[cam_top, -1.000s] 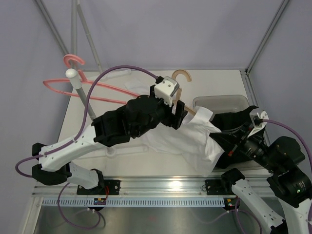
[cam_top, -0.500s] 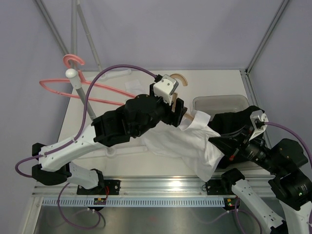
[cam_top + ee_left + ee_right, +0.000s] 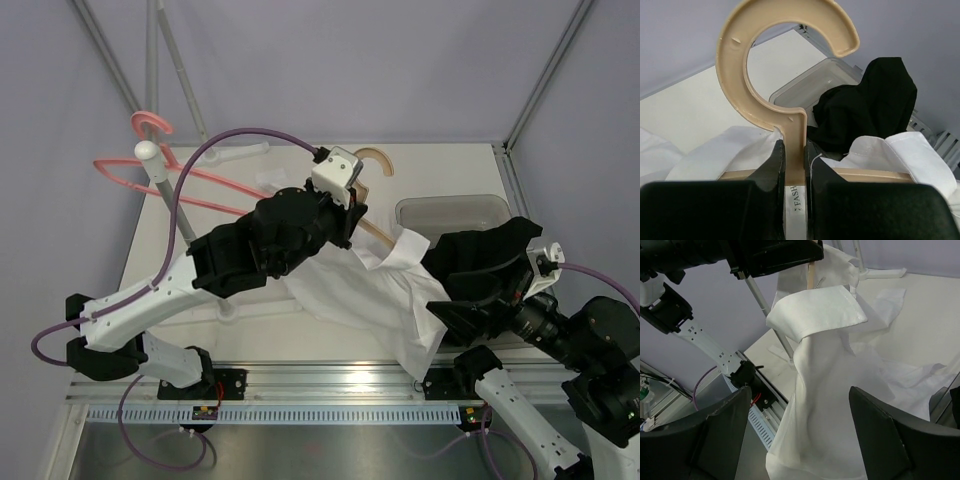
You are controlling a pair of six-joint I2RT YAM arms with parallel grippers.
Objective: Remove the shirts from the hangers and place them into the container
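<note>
Left gripper: jaws nearly closed, clamped on the neck of the tan hanger just below the hook, one finger on each side and touching it. Hook points up, clear of everything. White shirt is still on that hanger, collar folded over at the neck, body hanging down and trailing onto the table toward the near edge.

Right gripper: jaws wide apart, holding nothing. In the right wrist view the shirt hangs in front of the gap between the fingers; no contact visible.

Black shirt is bunched at the container, over its near side; can't tell how much of it is inside. Container sits at the right of the table, just beyond the right arm.

Pink hanger is bare, up at the rack pole far left.
</note>
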